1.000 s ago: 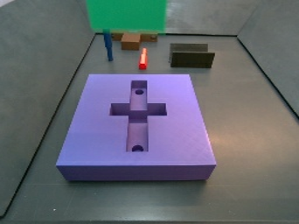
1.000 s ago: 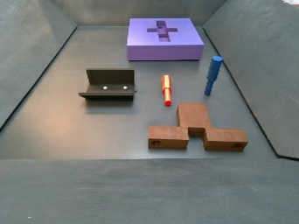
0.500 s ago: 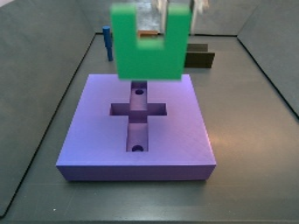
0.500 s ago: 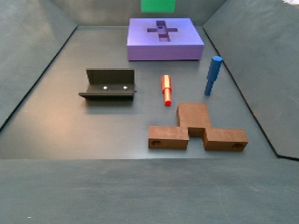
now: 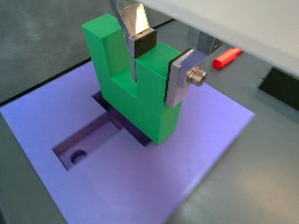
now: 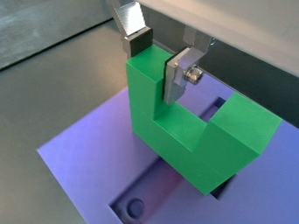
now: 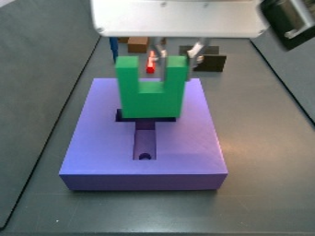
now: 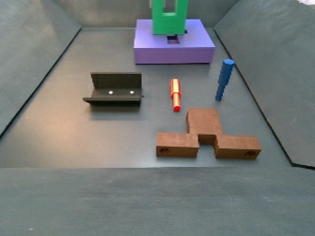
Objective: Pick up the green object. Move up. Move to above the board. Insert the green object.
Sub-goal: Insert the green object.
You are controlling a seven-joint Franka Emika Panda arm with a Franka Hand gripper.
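The green object (image 7: 150,90) is a bright green U-shaped block, held upright with its prongs up. My gripper (image 7: 178,55) is shut on one of its prongs, which shows in both wrist views (image 5: 162,59) (image 6: 159,57). The block (image 5: 131,92) (image 6: 187,131) stands with its base low over the middle of the cross-shaped recess of the board (image 7: 185,147), the large purple slab. I cannot tell whether the base is down inside the recess. The board's near round hole (image 7: 144,155) shows. In a side view the green object (image 8: 169,17) is over the board (image 8: 154,51) at the far end.
On the grey floor stand the fixture (image 8: 113,89), a red stick (image 8: 176,92), a blue cylinder (image 8: 226,79) and a brown T-shaped block (image 8: 207,136). A dark olive block (image 7: 212,63) lies behind the board. Walls edge the floor.
The gripper has brought the green object down from high above the board to the cross recess. It now shows fully in one side view.
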